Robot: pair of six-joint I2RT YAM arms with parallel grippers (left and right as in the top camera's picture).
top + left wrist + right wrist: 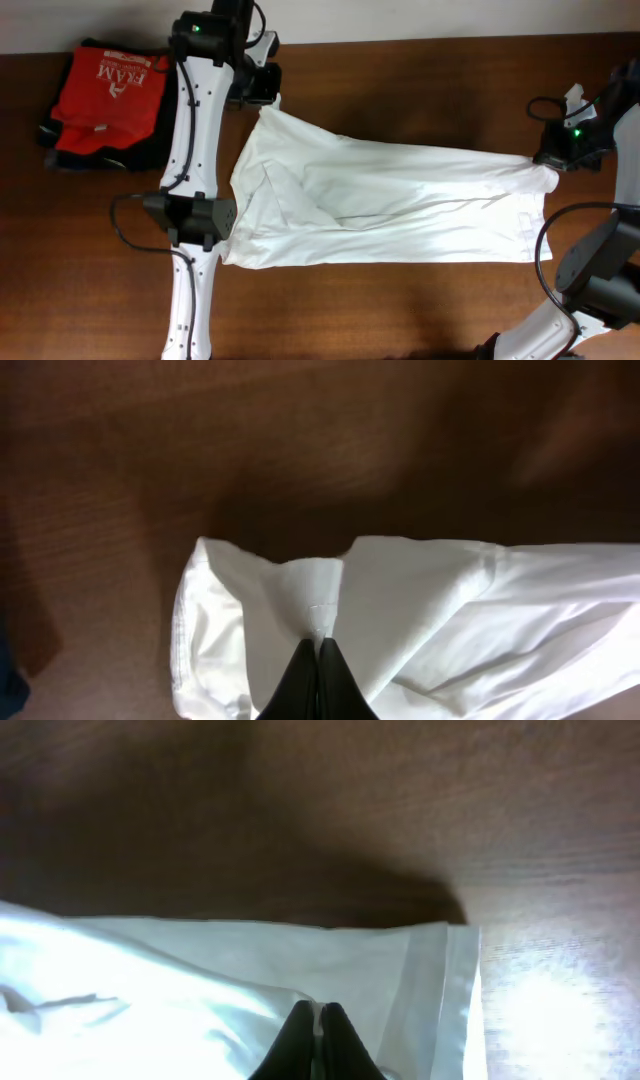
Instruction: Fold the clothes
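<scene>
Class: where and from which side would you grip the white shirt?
Probably the shirt at its two far corners, each from its own end: flat cloth offers only edges to pinch. The left end effector and right end effector are shut there.

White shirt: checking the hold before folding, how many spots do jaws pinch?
2. The left gripper pinches the white shirt at its top-left corner in the overhead view; the right gripper pinches its top-right corner. Each wrist view shows jaws shut on fabric.
</scene>
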